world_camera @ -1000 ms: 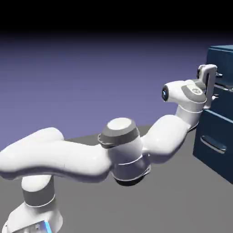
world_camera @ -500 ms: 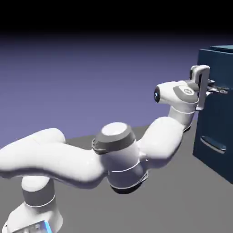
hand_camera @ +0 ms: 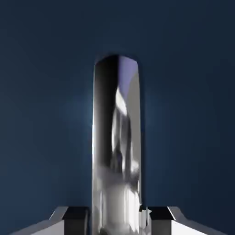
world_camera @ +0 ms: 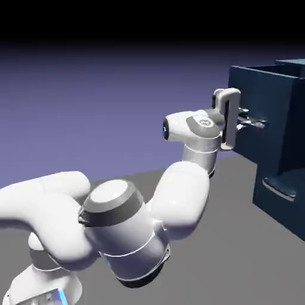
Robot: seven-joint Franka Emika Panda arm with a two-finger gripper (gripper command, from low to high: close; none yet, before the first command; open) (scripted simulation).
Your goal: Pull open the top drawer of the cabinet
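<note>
Blue-violet backdrop, dark desk (world_camera: 232, 262) across the bottom of the exterior view. Top drawer (world_camera: 250, 89) at upper right, already well out from the cabinet (world_camera: 280, 208), open box showing. Pincer (world_camera: 253, 122) was closed on the silver bar handle (hand_camera: 117, 137), a fingertip either side. Pull step in hand, looked mostly done; next move called for a straight draw or stop, grip kept until finished.

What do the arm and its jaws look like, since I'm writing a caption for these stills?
The arm is glossy white, with rounded, tube-like segments and grey collars at the joints. A small blue light shows at the wrist and another on the base. The jaws have small dark pads on pale grey mounts.
</note>
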